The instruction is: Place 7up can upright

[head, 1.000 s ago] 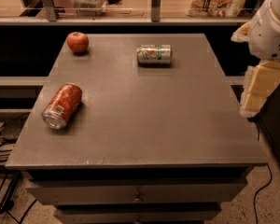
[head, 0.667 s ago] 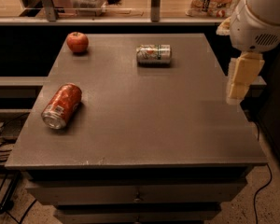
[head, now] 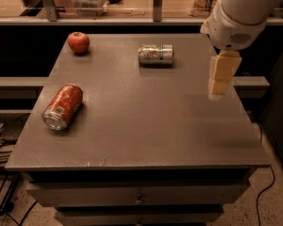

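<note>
The 7up can, silver-white with green and reddish marks, lies on its side at the back middle of the grey table. My gripper hangs from the white arm above the table's right side, to the right of the can and a little nearer the front, clearly apart from it. It holds nothing that I can see.
A larger red-orange can lies on its side near the left edge. A red apple sits at the back left corner. A counter with a rail runs behind the table. Drawers are below the front edge. Cables lie on the floor at left.
The arm and gripper have moved left and inward, from beyond the table's right edge to above its right side. The cans and the apple have not moved.
</note>
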### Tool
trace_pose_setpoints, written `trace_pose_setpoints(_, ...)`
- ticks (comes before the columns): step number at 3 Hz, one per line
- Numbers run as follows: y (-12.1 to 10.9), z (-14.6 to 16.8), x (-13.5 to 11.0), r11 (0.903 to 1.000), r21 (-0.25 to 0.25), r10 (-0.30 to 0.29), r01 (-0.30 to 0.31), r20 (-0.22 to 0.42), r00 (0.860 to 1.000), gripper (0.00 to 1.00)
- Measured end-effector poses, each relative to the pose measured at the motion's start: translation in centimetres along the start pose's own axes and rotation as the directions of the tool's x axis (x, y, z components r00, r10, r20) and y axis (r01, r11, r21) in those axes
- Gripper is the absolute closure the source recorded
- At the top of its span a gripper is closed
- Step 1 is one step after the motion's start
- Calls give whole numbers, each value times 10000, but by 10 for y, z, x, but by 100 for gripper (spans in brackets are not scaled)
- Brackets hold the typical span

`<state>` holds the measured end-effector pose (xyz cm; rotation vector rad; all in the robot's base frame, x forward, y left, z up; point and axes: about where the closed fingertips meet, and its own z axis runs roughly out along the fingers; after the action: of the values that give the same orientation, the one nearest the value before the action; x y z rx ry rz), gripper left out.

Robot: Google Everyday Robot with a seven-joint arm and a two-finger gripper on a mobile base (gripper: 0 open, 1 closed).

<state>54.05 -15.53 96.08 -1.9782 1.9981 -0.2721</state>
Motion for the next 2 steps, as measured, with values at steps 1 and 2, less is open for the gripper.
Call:
trace_pose_setpoints(1,-31,22,-33,9984,201,-534,532,105,9985,0)
trace_pose_setpoints(2,-64,47,-60,9956,326,-886,874,369,9954,0)
